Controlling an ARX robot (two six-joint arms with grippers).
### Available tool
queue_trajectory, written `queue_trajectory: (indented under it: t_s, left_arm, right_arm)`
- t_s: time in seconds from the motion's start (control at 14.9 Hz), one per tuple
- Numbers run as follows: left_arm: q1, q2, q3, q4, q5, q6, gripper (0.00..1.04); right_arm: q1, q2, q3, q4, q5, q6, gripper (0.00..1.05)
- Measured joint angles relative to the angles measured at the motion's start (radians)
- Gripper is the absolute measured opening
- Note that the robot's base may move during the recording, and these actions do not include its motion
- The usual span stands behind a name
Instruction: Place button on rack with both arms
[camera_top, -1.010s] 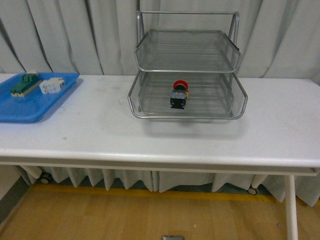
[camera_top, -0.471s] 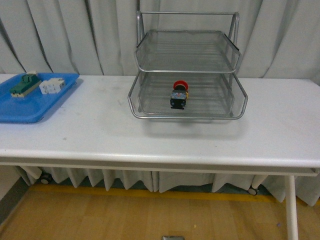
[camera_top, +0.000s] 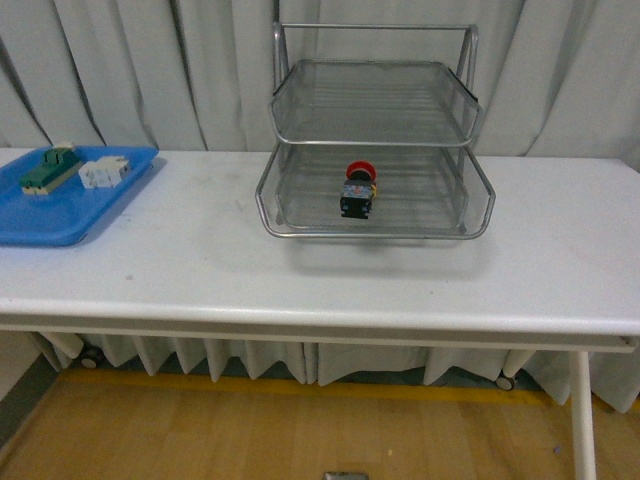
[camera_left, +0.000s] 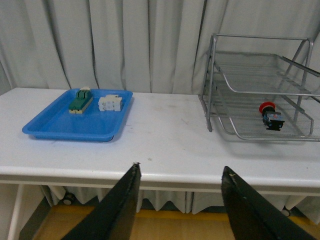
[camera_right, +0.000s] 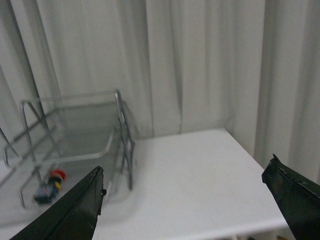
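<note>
Front view is basically unchanged from a second ago: nothing on the table (camera_top: 420, 280) has budged. Going big to small: white table, then the silver wire-mesh rack (camera_top: 375, 140) standing toward the back against the curtain, then the blue tray (camera_top: 60, 215) off at the left end, well apart from the rack. The button (camera_top: 358, 188) sits in the rack's lower mesh tier that shows here, roughly mid-tier, red cap toward the back and black body toward the front. In the blue tray there's a green-topped block (camera_top: 50, 167) with a white block (camera_top: 104, 171) just beside it.

No arms show in the front view at all; only the wrist cams pick them up. The left wrist view takes in the whole spread, tray and rack both, with the button's red cap visible inside the mesh. The right wrist view is blurry and only catches the rack's end and the bare right end of the table, with the button a small smudge in the tier.

Left end effector (camera_left: 180, 172) is about half open, holding nothing, hanging off the table's front edge. Right end effector (camera_right: 185, 180) is splayed wide open, empty, touching nothing.
</note>
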Motion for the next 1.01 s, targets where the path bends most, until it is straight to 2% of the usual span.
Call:
queue_trajectory:
  t_s: [0.07,0.13,0.27,0.34,0.47,0.54,0.61,0.67,0.94,1.01]
  left_arm:
    - [0.000,0.000,0.000,0.001,0.000,0.000,0.65]
    - [0.000,0.000,0.000,0.000,0.000,0.000,0.77]
    - [0.000,0.000,0.000,0.000,0.000,0.000,0.96]
    - [0.000,0.000,0.000,0.000,0.000,0.001,0.99]
    - [0.000,0.000,0.000,0.000,0.000,0.001,0.98]
    - [0.000,0.000,0.000,0.000,0.000,0.001,0.98]
    - [0.000,0.000,0.000,0.000,0.000,0.001,0.98]
    - [0.000,0.000,0.000,0.000,0.000,0.001,0.98]
    - [0.000,0.000,0.000,0.000,0.000,0.001,0.98]
    - [0.000,0.000,0.000,0.000,0.000,0.001,0.98]
  right_arm:
    - [0.021,0.203,0.118,0.122,-0.005,0.033,0.98]
    - [0.063,0.447,0.303,0.139,-0.015,0.077,0.98]
    - [0.112,0.716,0.514,0.035,-0.026,0.120,0.98]
    - [0.139,0.867,0.639,-0.049,-0.027,0.143,0.98]
    - [0.207,1.125,0.939,-0.264,-0.056,0.189,0.98]
    - [0.226,1.175,1.022,-0.333,-0.069,0.194,0.91]
    - [0.252,1.222,1.104,-0.413,-0.074,0.194,0.80]
    - [0.296,1.307,1.199,-0.563,-0.093,0.194,0.56]
    - [0.319,1.418,1.255,-0.758,-0.101,0.224,0.09]
    - [0.320,1.439,1.271,-0.787,-0.115,0.234,0.02]
